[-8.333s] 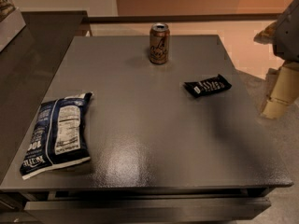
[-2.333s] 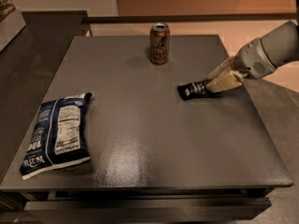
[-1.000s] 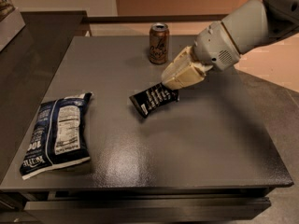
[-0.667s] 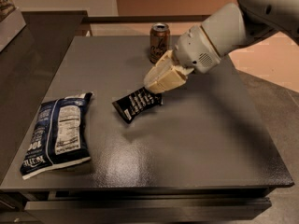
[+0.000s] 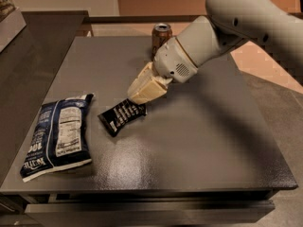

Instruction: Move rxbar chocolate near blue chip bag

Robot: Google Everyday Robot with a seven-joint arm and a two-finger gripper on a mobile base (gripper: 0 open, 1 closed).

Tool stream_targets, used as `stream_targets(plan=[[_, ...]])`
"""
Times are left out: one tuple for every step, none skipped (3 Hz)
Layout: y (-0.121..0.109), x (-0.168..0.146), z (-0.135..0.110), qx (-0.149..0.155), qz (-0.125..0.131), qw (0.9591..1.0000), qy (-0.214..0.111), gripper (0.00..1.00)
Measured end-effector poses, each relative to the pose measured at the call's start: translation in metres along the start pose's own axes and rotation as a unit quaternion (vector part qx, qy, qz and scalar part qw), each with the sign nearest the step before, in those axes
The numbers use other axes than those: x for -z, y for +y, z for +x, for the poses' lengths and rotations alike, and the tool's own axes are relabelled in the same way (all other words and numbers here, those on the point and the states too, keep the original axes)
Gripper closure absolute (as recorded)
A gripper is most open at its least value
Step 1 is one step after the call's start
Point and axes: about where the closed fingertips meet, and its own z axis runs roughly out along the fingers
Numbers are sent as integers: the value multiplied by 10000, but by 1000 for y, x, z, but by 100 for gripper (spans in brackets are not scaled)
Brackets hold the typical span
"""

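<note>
We see gripper [image 5: 140, 97] clamped on right end of bar [image 5: 122, 117], just right of bag [image 5: 59, 136]; can [image 5: 160, 34] beyond bag, partly hidden behind arm [image 5: 208, 39].

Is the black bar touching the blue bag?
No, table shows between rxbar chocolate and blue chip bag; the tool is over the bar's end.
</note>
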Motion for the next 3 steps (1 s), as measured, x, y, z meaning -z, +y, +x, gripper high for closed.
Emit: stream_targets(plan=[[0,-13,-1,-54,-21,10000,2,59],[1,-21,0,-104,3,9999,43,36],[1,-22,-1,-93,-12,9999,46,13]])
